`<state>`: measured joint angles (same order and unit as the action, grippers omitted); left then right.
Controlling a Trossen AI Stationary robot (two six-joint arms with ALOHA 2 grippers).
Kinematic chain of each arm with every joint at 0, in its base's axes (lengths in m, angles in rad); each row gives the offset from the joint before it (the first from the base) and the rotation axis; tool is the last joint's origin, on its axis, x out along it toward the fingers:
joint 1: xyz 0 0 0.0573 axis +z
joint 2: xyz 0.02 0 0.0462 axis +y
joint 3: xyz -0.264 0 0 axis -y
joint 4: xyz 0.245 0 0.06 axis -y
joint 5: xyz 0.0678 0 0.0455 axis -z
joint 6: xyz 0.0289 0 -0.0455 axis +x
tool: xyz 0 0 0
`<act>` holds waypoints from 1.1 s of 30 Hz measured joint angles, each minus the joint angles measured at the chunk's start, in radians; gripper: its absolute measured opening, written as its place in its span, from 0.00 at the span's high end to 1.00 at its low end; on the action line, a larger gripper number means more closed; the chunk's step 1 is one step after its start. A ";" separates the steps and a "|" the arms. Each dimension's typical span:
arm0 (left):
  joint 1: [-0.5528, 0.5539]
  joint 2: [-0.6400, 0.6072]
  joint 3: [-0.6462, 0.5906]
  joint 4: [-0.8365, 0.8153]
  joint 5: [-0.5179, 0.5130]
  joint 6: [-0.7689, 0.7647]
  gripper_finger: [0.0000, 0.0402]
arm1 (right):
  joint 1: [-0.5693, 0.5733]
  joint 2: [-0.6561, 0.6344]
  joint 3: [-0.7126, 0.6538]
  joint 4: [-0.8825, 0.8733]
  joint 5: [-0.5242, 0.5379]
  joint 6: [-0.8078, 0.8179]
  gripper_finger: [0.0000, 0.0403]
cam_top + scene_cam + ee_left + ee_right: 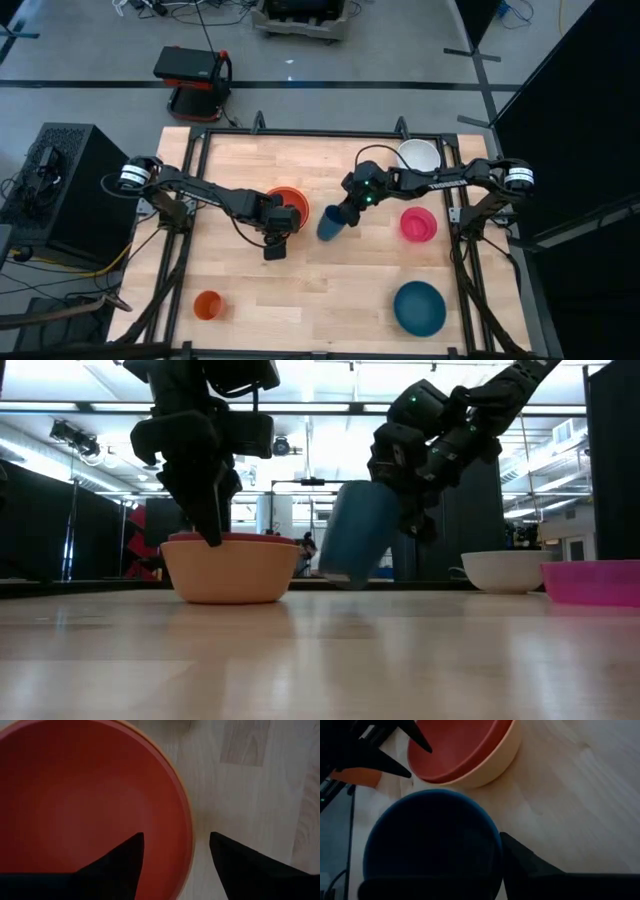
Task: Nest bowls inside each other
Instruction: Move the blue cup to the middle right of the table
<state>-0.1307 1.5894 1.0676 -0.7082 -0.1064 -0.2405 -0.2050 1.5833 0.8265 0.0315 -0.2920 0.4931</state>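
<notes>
A red-orange bowl sits nested in a yellow-orange bowl at the table's middle. My left gripper points down over their near rim, open. One finger stands inside the red-orange bowl and one outside, with the rim between them untouched. Just right of the bowls, my right gripper is shut on a small dark-blue cup. A white bowl, a magenta-pink bowl and a teal bowl rest on their bases toward the table's right. My right gripper has the dark-blue cup by its upper wall. One finger lies outside that wall, and the cup hides the other. The fingers slant down from the table's right. The cup is tilted; whether its lower end touches the table I cannot tell.
A small orange cup stands near the table's front left corner. A black frame borders the wooden tabletop. Bare wood lies between the orange cup and the teal bowl along the near edge.
</notes>
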 joint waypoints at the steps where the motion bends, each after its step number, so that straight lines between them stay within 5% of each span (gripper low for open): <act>1: 0.000 0.000 0.000 0.000 0.000 0.000 0.47 | 0.000 -0.001 0.001 -0.005 0.000 0.000 1.00; 24: 0.000 0.000 0.000 0.015 -0.015 -0.029 0.47 | -0.058 -0.070 0.357 -1.002 0.391 -0.272 1.00; 33: 0.000 0.000 0.000 0.016 -0.016 -0.044 0.47 | -0.121 -0.080 0.292 -0.917 0.425 -0.256 1.00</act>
<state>-0.1307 1.5894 1.0676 -0.6926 -0.1223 -0.2848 -0.3265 1.5031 1.1186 -0.8858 0.1329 0.2370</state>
